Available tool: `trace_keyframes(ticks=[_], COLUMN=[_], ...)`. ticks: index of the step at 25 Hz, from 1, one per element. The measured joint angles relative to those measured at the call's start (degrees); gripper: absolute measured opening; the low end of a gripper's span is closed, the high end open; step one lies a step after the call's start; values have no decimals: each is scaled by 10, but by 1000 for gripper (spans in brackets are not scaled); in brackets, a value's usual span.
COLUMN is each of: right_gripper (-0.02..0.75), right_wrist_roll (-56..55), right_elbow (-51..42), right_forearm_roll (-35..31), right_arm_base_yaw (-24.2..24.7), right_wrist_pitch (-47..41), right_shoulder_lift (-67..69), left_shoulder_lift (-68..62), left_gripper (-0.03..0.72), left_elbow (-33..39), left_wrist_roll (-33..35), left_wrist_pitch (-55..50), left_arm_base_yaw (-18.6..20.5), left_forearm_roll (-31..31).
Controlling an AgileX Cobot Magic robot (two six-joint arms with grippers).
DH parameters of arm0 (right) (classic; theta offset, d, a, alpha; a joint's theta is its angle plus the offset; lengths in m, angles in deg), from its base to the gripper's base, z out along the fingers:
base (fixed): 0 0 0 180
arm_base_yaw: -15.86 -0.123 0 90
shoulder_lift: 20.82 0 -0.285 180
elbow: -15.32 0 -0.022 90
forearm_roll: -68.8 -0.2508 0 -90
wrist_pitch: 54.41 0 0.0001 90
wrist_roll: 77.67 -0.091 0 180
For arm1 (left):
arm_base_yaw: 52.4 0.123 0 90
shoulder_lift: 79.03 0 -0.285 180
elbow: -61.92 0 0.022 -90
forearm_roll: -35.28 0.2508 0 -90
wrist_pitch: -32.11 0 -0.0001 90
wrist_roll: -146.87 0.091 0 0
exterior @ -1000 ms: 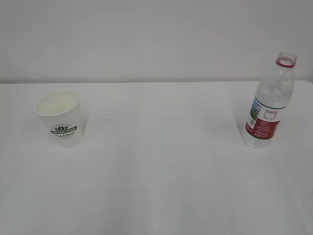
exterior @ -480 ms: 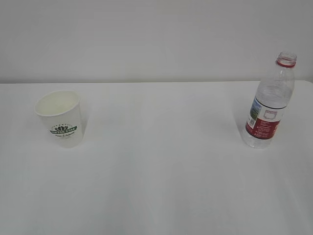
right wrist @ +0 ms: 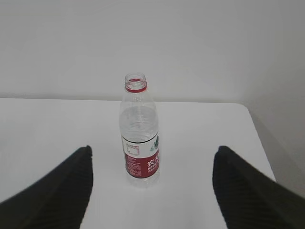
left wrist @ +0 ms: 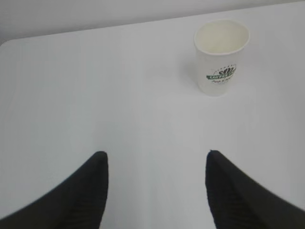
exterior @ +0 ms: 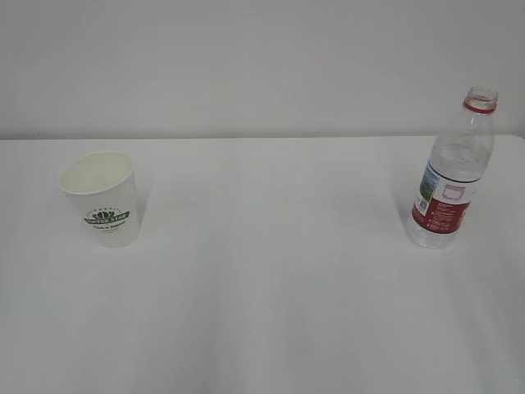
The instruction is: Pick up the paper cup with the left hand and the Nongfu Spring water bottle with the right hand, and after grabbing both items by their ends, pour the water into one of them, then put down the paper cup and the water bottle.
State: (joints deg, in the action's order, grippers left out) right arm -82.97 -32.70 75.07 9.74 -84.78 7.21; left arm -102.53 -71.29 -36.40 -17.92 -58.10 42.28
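Note:
The white paper cup (exterior: pixel 102 199) with its green logo stands upright at the table's left; it also shows in the left wrist view as the paper cup (left wrist: pixel 220 57), far ahead and to the right of my left gripper (left wrist: pixel 156 157), which is open and empty. The uncapped Nongfu Spring water bottle (exterior: pixel 453 174) stands upright at the right. In the right wrist view the bottle (right wrist: pixel 139 133) stands ahead, between the lines of my open, empty right gripper (right wrist: pixel 151 151), apart from both fingers. Water in the bottle cannot be made out. Neither arm shows in the exterior view.
A white table (exterior: pixel 271 271) runs to a pale wall behind. Its right edge and rounded far corner (right wrist: pixel 248 114) lie close beside the bottle. The table's far left corner (left wrist: pixel 9 42) shows in the left wrist view.

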Motion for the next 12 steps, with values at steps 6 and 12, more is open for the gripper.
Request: trace_keyframes(ticks=[6, 12], right_gripper=[588, 588], right_wrist_roll=[0, 0], right_elbow=[0, 0], right_forearm_roll=[0, 0], right_arm_base_yaw=[0, 0], right_wrist_pitch=[28, 52], right_shoulder_lift=[10, 33], left_shoulder_lift=[-58, -113], left_gripper=[468, 465], left_elbow=[0, 0], left_wrist_roll=[0, 0], left_wrist_pitch=[48, 110], left_arm_base_yaw=[0, 0], left_forearm_roll=[-11, -25])
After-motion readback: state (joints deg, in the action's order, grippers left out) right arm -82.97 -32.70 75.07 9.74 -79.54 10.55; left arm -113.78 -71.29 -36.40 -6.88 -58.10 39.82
